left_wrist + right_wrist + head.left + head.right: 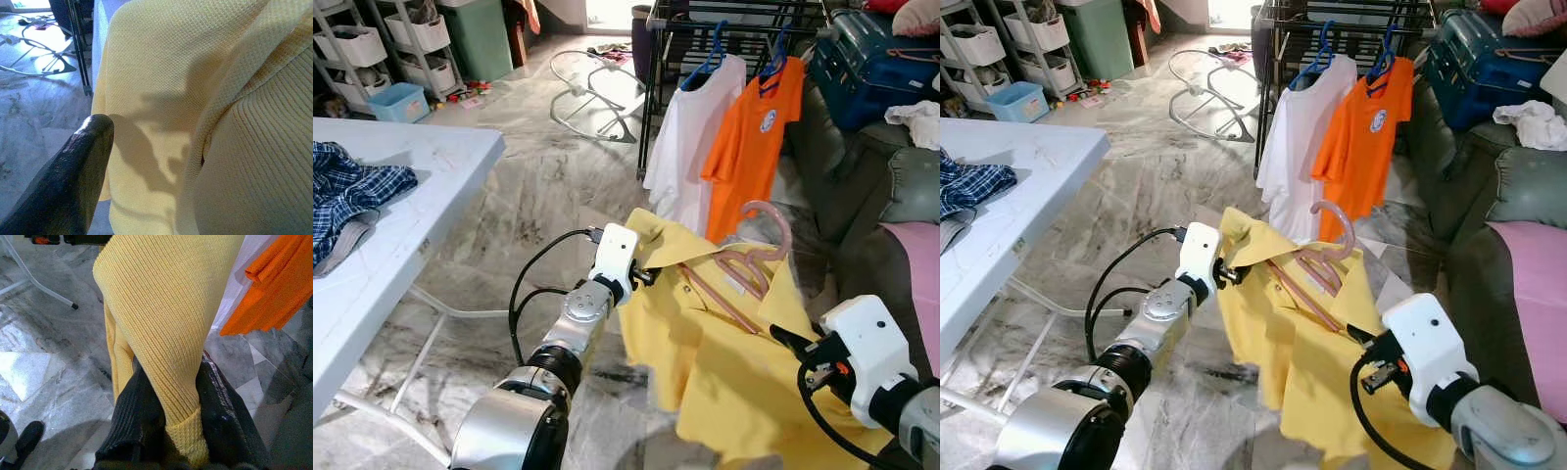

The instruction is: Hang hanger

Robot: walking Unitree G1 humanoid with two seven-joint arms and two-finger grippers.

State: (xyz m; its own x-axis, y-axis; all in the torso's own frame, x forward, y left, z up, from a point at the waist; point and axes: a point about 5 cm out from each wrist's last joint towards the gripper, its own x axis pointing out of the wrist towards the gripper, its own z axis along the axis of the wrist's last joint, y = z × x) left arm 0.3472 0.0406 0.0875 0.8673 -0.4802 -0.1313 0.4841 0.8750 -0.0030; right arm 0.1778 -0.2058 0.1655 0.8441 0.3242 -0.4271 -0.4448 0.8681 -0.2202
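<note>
In the centre of the head view, a yellow polo shirt (pixel 734 362) on a pink hanger (pixel 751 259) hangs stretched between both grippers. The left gripper (pixel 649 276) pinches its collar edge; the right gripper (pixel 168 431) is clenched on a ribbed fold at lower right. The hanger's hook rises free, below the rack (pixel 734 20) at top; its lower bar shows in the shirt's neck opening.

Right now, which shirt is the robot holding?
The yellow shirt on the pink hanger, held by both grippers. The white shirt and orange shirt hang on the rack, untouched.
</note>
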